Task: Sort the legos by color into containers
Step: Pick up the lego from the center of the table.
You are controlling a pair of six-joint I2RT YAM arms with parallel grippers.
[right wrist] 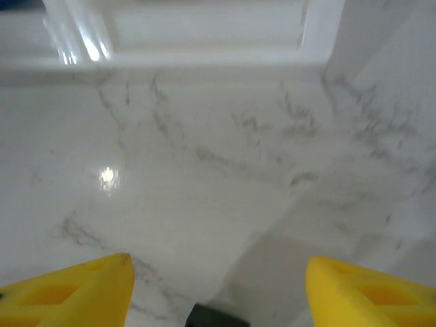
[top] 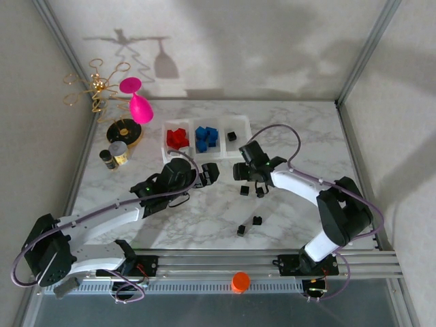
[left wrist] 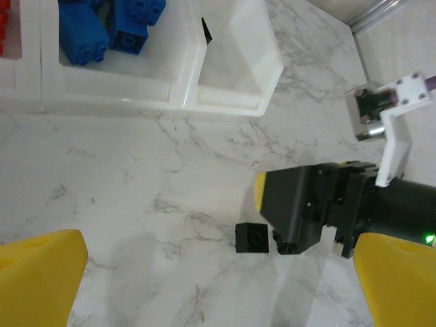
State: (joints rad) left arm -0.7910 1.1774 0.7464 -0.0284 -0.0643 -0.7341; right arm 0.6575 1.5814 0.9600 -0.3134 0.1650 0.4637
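**Table** [top: 204,228]: white marble-pattern top with grey veining and a glossy finish. It is the reference for every entry below.

**Back wall** [top: 272,48]: plain off-white panel rising from the table's far edge.

**Left wall** [top: 34,122]: off-white panel along the table's left side.

**Right wall** [top: 402,102]: matching panel along the table's right side.

**Left post** [top: 65,41]: grey metal bar rising from the table's far-left corner.

**Right post** [top: 368,48]: the same, at the far-right corner.

**Rail** [top: 218,262]: silver slotted metal beam running along the table's near edge.

**Shadows** [top: 146,51]: soft and grey, on the back wall above the table's far-left part.

**Glare spot** [right wrist: 107,177]: small and bright, on the table top in the right wrist view.
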